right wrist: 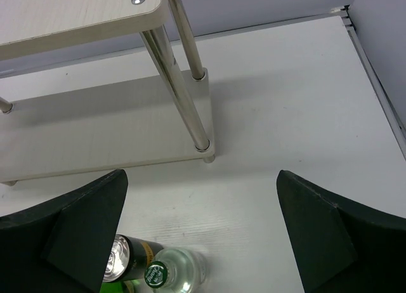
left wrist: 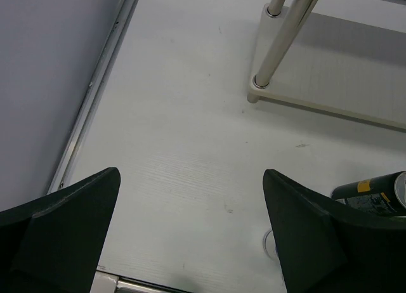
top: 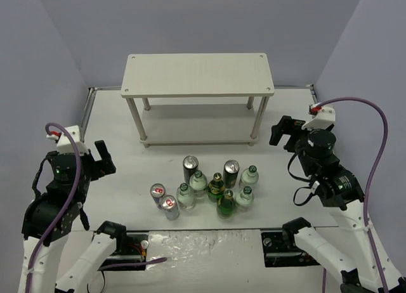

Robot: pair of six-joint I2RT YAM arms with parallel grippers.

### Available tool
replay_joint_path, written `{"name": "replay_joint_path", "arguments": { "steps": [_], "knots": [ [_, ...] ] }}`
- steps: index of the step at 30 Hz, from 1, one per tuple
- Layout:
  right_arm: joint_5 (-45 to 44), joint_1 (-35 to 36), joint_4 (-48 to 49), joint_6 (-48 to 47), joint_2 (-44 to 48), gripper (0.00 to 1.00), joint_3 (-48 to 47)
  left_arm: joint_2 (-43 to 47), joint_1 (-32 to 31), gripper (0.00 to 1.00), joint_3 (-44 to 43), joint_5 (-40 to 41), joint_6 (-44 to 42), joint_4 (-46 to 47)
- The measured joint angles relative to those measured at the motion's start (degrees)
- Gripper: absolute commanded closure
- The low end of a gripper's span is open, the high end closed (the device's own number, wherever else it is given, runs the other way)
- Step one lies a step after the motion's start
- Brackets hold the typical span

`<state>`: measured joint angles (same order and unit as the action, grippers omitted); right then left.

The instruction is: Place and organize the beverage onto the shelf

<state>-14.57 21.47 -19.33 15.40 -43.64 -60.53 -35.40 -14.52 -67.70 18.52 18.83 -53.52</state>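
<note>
The shelf (top: 198,74) stands at the back centre, its pale top board and lower board (top: 196,125) both bare. The drinks stand upright in a cluster in front of it: two black cans (top: 190,167), clear green-capped bottles (top: 198,182), two dark-green bottles (top: 225,204) and two silver-blue-red cans (top: 170,207). My left gripper (top: 101,156) is open and empty, left of the cluster. In its wrist view (left wrist: 190,172) a black can (left wrist: 374,195) shows at the right. My right gripper (top: 282,131) is open and empty, right of the shelf. Its wrist view (right wrist: 202,174) shows a black can (right wrist: 124,258) and a clear bottle (right wrist: 171,271) below.
Grey walls close in the white table (top: 114,198) on three sides, with a metal rail (left wrist: 95,96) along the left edge. The shelf's thin legs (right wrist: 184,90) stand close ahead of both grippers. The arm bases (top: 279,242) and a crinkled plastic strip (top: 203,242) lie at the near edge.
</note>
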Motion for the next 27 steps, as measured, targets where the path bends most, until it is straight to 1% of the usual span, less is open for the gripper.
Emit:
{"name": "replay_joint_path", "arguments": {
  "steps": [5,8,10,13,16,18,19,22,23,24,27],
  "knots": [
    [0.1,0.0,0.0,-0.1,0.3,0.0,0.0,0.0,0.0,0.06,0.0,-0.1,0.0,0.0],
    [2.0,0.0,0.2,-0.6,0.4,0.0,0.0,0.0,0.0,0.06,0.0,-0.4,0.0,0.2],
    [5.4,0.0,0.9,-0.9,0.4,0.0,0.0,0.0,0.0,0.06,0.1,-0.8,0.0,0.5],
    [13.0,0.0,2.7,-0.9,-0.6,0.0,0.0,0.0,0.0,0.06,1.0,-1.3,0.0,1.6],
    [20.4,0.7,3.8,-0.5,-5.3,0.01,-0.7,0.0,0.0,0.06,2.5,-1.8,0.0,2.8],
    [22.4,3.5,4.3,-0.7,-11.2,0.01,-1.9,-0.2,0.0,0.06,3.6,-1.9,-0.1,3.5],
    [21.1,6.3,4.3,-0.8,-14.0,0.02,-2.6,-0.3,0.0,0.06,3.8,-1.9,-0.2,3.6],
    [16.4,17.9,4.0,-1.6,-22.6,0.11,-3.3,-1.0,0.0,0.06,3.9,-1.8,-0.4,3.9],
    [15.4,20.7,3.8,-1.9,-24.3,0.16,-3.3,-1.2,0.0,0.06,4.0,-1.8,-0.5,4.2],
    [14.7,23.5,3.4,-2.2,-25.8,0.18,-3.3,-1.2,0.0,0.06,4.2,-1.8,-0.5,4.5],
    [12.5,26.7,2.5,-2.4,-26.8,0.24,-3.3,-1.2,-0.1,0.06,4.9,-2.0,-0.7,4.7]
  ]
}}
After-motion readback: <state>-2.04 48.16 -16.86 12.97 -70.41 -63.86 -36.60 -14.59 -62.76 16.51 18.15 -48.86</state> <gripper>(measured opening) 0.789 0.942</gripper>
